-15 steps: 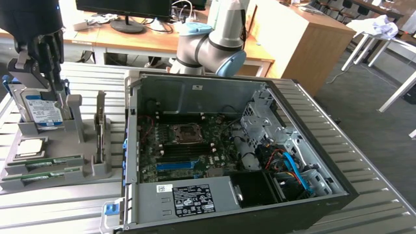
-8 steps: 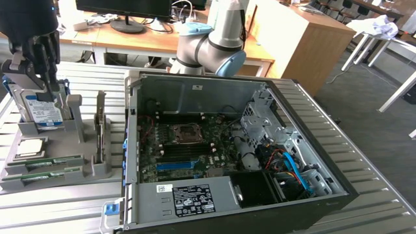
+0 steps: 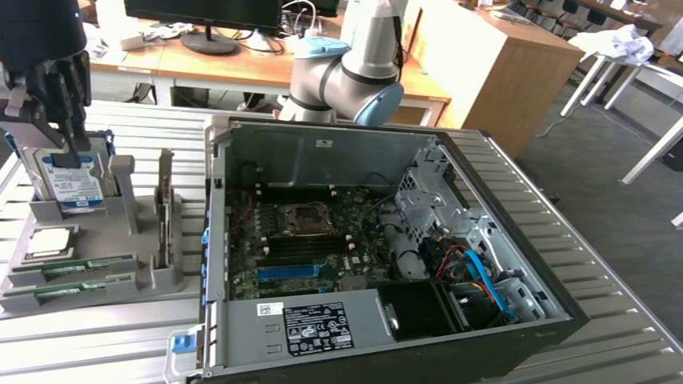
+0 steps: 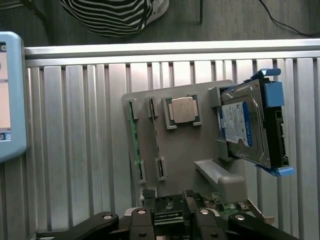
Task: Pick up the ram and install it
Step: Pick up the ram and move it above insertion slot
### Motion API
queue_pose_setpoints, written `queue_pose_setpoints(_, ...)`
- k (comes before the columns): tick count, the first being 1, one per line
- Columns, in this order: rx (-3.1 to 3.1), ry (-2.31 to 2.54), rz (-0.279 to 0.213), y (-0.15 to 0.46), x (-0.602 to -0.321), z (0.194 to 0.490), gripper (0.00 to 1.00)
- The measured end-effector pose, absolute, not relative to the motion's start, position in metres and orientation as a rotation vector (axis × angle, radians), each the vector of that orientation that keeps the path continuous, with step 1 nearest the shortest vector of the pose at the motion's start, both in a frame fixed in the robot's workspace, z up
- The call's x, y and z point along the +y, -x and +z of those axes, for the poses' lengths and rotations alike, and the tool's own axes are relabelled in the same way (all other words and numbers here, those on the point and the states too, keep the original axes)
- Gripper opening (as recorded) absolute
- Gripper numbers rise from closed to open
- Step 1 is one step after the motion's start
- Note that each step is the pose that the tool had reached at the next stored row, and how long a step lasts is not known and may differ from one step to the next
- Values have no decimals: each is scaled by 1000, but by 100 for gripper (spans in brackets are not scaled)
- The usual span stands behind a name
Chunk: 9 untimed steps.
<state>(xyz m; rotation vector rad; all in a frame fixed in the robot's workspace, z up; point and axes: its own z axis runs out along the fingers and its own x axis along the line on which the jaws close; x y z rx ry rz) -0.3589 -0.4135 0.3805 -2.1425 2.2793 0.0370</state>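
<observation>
Exterior view, left to right.

The claw [image 3: 62,140] hangs high over the ram and processor part of the grey parts tray [image 3: 149,276], nearer the camera than the upright hard drive [image 3: 70,180]. Its fingers are part open with nothing between them. In the wrist view the claw [image 4: 167,220] is likewise empty, with the fingertips [image 4: 141,219] apart.

Tray order, running from the far end toward the near edge of the table [image 3: 96,336]: hard drive, then the square processor [image 3: 48,240], then the two sticks. The ram [image 3: 77,267] and the second ram stick [image 3: 66,290] stand on edge in their slots, side by side and parallel. Their long axes run along the exterior view's left-right. Both are seated in the tray and neither is touched. In the wrist view the ram [image 4: 133,140] shows as a thin green edge, on the processor's [image 4: 182,110] side away from the hard drive [image 4: 245,127].

Key relation: the ram lies roughly below the claw. The stick's long axis looks square to the line joining the two fingers, so I judge that the jaws face its flat sides.

Right of the tray is the open computer case [image 3: 513,264], with the motherboard [image 3: 309,240] exposed. Install not begun. The arm's elbow [image 3: 347,76] stands behind the case.
</observation>
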Motion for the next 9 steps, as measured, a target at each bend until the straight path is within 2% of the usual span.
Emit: queue_pose_setpoints(9,2279,2142,37,366,-414,379,36)
